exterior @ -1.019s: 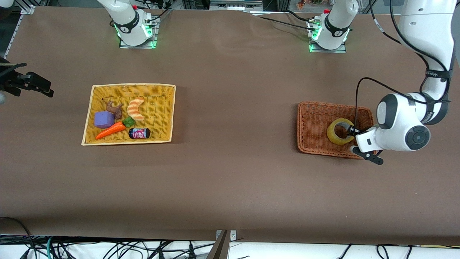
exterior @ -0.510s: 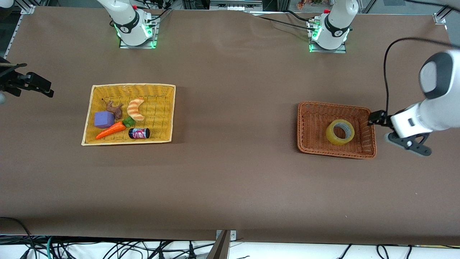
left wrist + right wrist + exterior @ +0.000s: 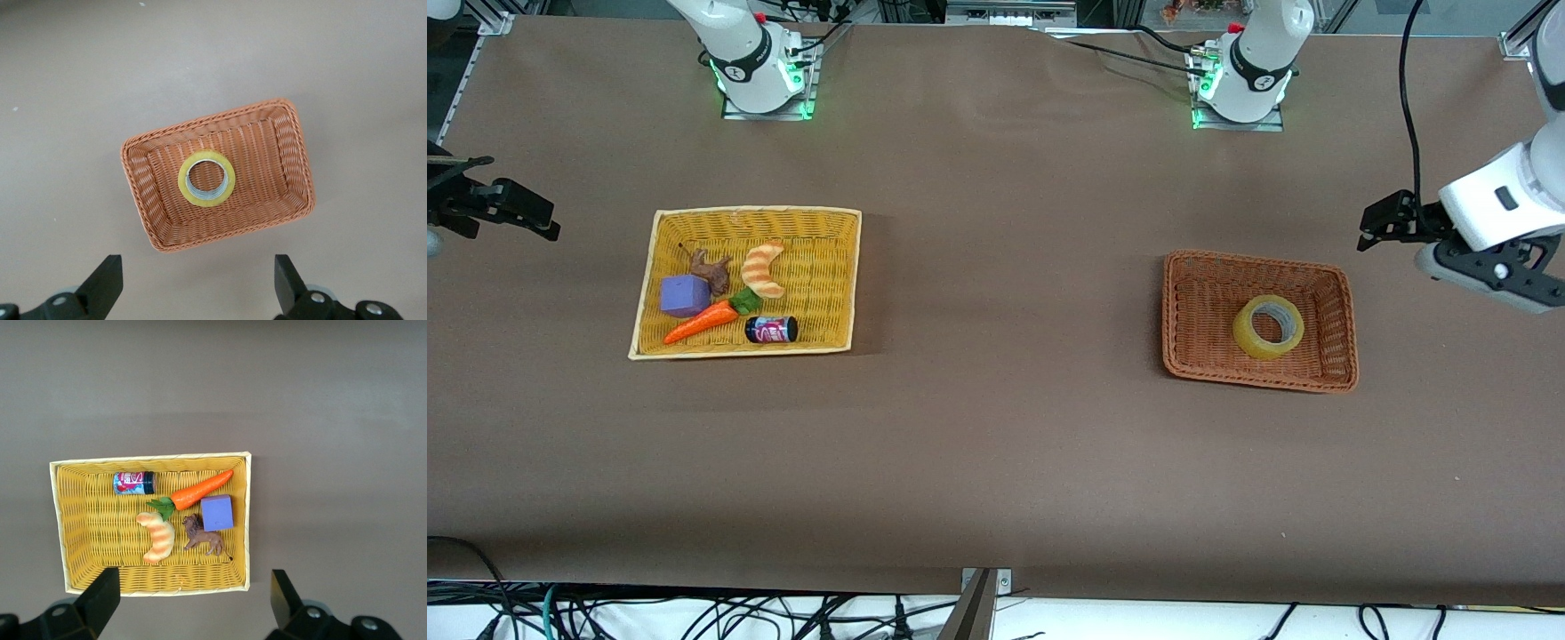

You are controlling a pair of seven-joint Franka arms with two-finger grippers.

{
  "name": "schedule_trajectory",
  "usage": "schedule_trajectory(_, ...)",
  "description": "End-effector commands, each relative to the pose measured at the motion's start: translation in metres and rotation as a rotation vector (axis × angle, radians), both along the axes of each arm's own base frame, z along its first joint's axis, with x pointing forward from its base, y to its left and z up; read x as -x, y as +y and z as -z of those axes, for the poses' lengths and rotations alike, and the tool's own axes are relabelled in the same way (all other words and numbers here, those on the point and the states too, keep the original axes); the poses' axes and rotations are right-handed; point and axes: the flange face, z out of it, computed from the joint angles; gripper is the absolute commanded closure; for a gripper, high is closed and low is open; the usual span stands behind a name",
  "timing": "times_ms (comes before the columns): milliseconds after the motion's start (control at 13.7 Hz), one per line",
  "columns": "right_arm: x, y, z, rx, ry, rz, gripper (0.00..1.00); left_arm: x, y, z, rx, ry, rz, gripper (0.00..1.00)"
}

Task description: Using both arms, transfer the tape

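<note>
The tape [image 3: 1268, 326], a yellowish ring with a grey core, lies flat in the brown wicker basket [image 3: 1193, 311]. From the left wrist view the tape [image 3: 207, 179] sits in the middle of that basket [image 3: 293, 160]. My left gripper [image 3: 1385, 224] hangs open and empty above the bare table, just off the basket's edge toward the left arm's end; its fingers [image 3: 107, 283] stand wide apart. My right gripper [image 3: 525, 213] waits open above the table at the right arm's end, with nothing between its fingers [image 3: 100, 593].
A yellow wicker basket [image 3: 818, 267] toward the right arm's end holds a striped croissant toy [image 3: 763, 268], a purple cube [image 3: 684, 295], a toy carrot [image 3: 701, 323], a small can [image 3: 771, 330] and a brown animal figure [image 3: 710, 269]. Brown table lies between the baskets.
My left gripper has opened off the tape, lifted out of the brown basket and drawn away toward the left arm's end. The tape now lies flat. The right arm has not moved.
</note>
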Motion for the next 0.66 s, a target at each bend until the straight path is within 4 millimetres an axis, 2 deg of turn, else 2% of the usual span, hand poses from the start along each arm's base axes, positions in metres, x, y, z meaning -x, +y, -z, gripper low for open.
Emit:
schedule_trajectory(0,-0.002,-0.002,-0.004,-0.014,0.003,-0.007,0.0,0.046,-0.017,-0.004,0.003,-0.094,-0.128,0.0)
schedule_trajectory(218,-0.003,-0.002,-0.004,-0.014,0.002,-0.007,0.0,0.047,-0.007,0.0,0.0,-0.089,-0.154,0.0)
schedule_trajectory(583,-0.002,-0.001,-0.004,-0.013,0.004,-0.007,0.0,0.041,-0.008,-0.002,-0.006,-0.038,-0.151,0.0)
